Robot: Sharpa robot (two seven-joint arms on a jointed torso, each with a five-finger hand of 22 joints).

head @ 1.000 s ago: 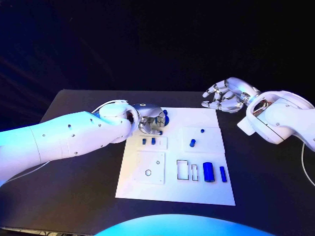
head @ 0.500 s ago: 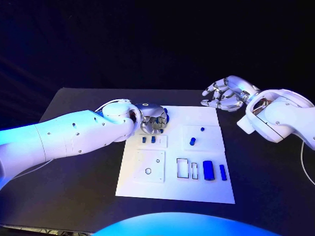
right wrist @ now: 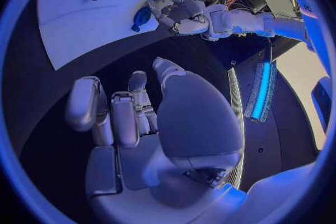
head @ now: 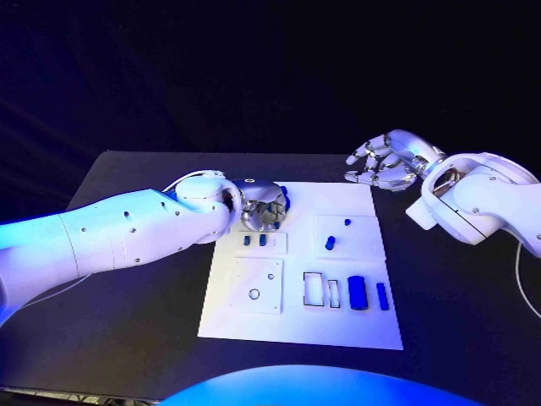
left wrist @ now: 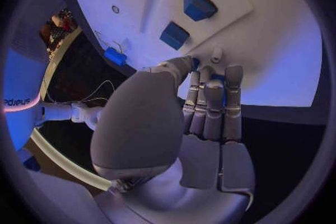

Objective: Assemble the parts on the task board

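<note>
I see my left silver hand (head: pixel 261 207) down at the far left corner of the white rectangular task board (head: pixel 301 326), about eleven o'clock from the board's middle. Its fingers (left wrist: pixel 210 102) are curled down together with the tips on the board, and in the left wrist view a bit of blue shows between them; the right wrist view shows a round blue part (right wrist: pixel 142 15) right against that hand. I cannot tell whether the hand actually grips it or only touches it.

My right silver hand (head: pixel 386 165) hovers off the board, over the black table (head: pixel 137 338) past the far right corner, roughly one o'clock. Its fingers are bent and loosely apart, and the right wrist view shows nothing in them.

On the board, two small blue block parts (head: pixel 254 240) stand side by side just nearer to me than the left hand. Toward the right half sit a small blue peg (head: pixel 347 222) and a short blue cylinder (head: pixel 330 244). At the near right, about four o'clock, a larger blue cylinder (head: pixel 357 293) lies beside a slim blue bar (head: pixel 383 296), next to two empty rectangular slots (head: pixel 314 289).
</note>
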